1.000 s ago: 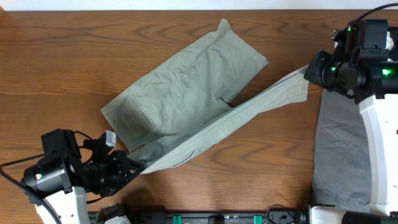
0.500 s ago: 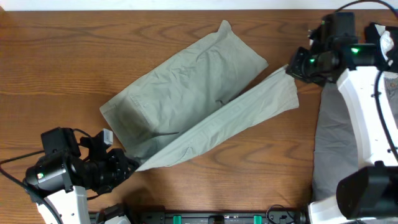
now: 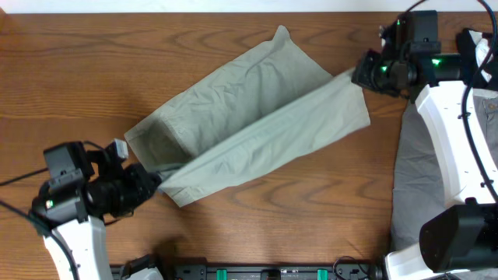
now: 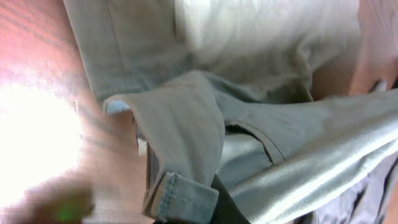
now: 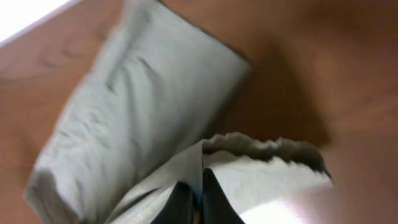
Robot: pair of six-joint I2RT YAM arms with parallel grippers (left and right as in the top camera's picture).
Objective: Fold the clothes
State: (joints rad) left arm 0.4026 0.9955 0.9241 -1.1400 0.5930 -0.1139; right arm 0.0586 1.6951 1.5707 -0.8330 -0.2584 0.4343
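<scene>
The pale khaki-green shorts (image 3: 241, 101) lie diagonally across the table middle, one leg flat toward the back. The other half (image 3: 272, 144) is lifted and stretched over it between my two grippers. My left gripper (image 3: 156, 180) is shut on the waistband corner (image 4: 180, 196) at the front left. My right gripper (image 3: 359, 75) is shut on the leg hem (image 5: 261, 152) at the back right, and cloth is pinched between its dark fingers (image 5: 198, 199). The flat leg also shows in the right wrist view (image 5: 137, 99).
Darker grey shorts (image 3: 424, 187) lie along the right side of the table under my right arm. The wooden table top (image 3: 70, 78) shows at the left and along the front (image 3: 311, 218).
Both grippers have carried the lifted half toward the back, so it now lies further over the flat leg. The right gripper moved left and back; the left moved back a little.
</scene>
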